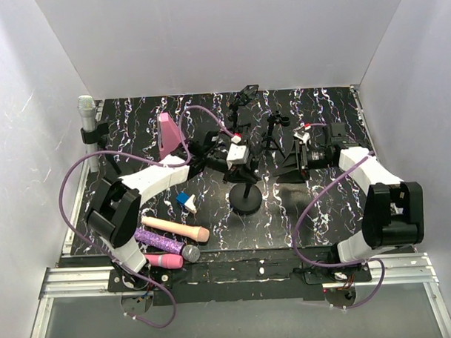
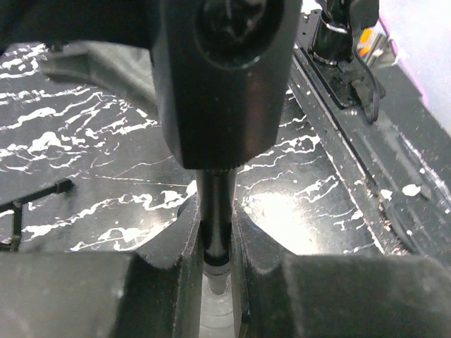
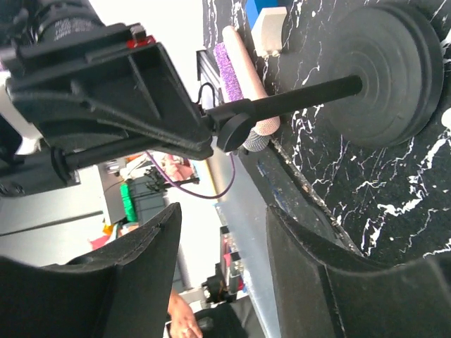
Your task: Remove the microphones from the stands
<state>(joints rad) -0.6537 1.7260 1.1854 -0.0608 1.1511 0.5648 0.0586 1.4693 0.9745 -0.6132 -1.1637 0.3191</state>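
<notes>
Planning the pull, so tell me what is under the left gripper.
Below the left gripper sits the stand's round black base, its pole clamped between the fingers. In the top view the gripper covers the pole's top, so what it carries is hidden.

No text, label, brand or number can be read in any view. Some small pale marks stand on a black ring (image 3: 67, 24) at the top left of the right wrist view, too blurred to read.
</notes>
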